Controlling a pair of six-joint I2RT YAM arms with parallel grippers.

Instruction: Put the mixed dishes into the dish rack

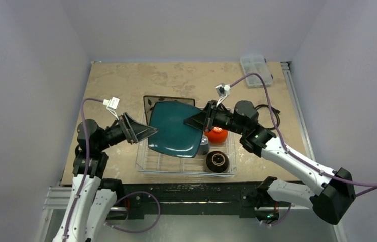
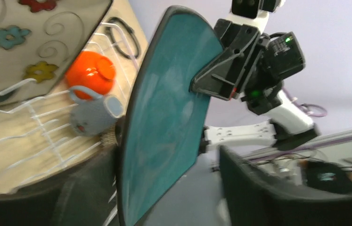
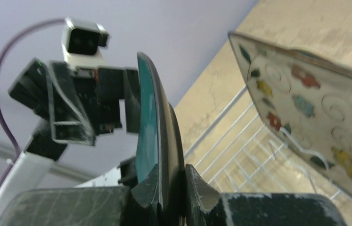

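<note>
Dish rack [image 1: 186, 172], teal plate [image 1: 176, 128], flowered plate [image 1: 168, 99], two bowls [image 1: 217, 134] [image 1: 217, 162], one cup [image 1: 204, 145]

— What's the square teal ceramic plate [image 1: 176, 128] like?
— Smooth and glazed, with a soft sheen. My right gripper [image 3: 171, 179] is matt black plastic, scuffed grey.
— And the silver-white wire dish rack [image 1: 143, 164]?
— Glossy coated metal on a matt, mottled tan tabletop [image 1: 125, 80]. The orange bowl [image 1: 217, 134] shines.

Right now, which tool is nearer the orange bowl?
Right. The right tool grips the teal plate near the bowl; the left tool is across the plate.
</note>
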